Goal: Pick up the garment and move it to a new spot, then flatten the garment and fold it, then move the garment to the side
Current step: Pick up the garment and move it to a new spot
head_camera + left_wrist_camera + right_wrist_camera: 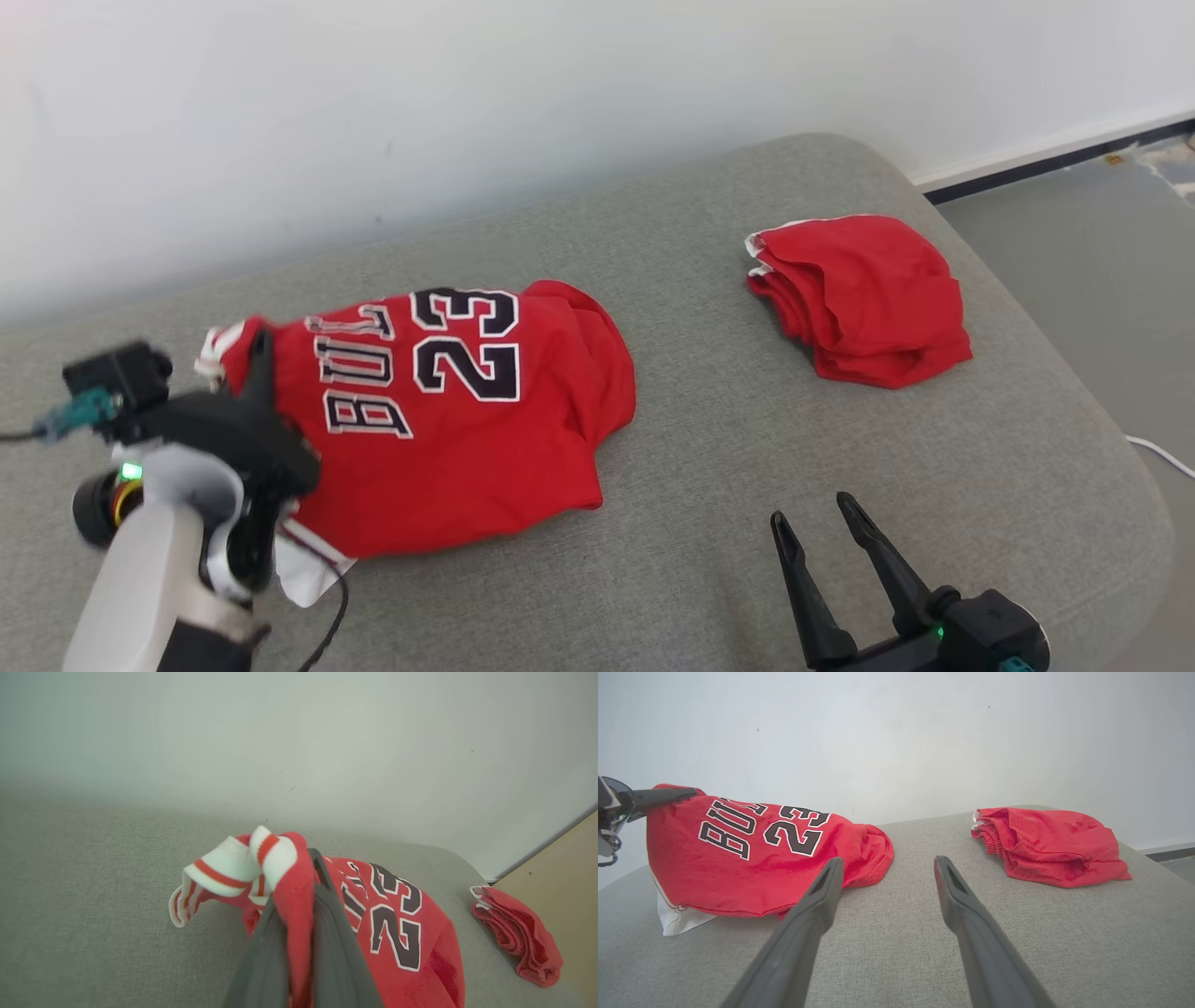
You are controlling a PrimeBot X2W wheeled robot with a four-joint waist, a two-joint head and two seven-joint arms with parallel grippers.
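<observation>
Left tool (259, 355): clamped shut on an edge of the red jersey (448, 420), at the jersey's left end. In the left wrist view a fold of red cloth ran up between the two dark fingers (336, 952), and the white, red-striped trim (233, 868) flopped over beyond the tips.

Jersey: on the left half of the grey cushion (709, 467), near the wall (467, 112). Its held end was raised off the cushion, and the rest draped down and rested on the fabric. The black "23" and block lettering faced up, turned sideways in the head view. It was rumpled, not flat. A white patch (303, 574) stuck out from under its near left corner.

Right tool (811, 507): jaws spread wide and gripping nothing. It hovered above bare cushion at the near right, well apart from the jersey. Its fingers (808, 924) pointed toward the gap between the two red pieces.

Second piece: a folded red garment (864, 299) lay on the far right of the cushion, well apart from the jersey and touched by neither tool.

Surroundings: grey floor (1102, 243) lay to the right of the cushion, with a thin white cable (1162, 455) lying on it.
</observation>
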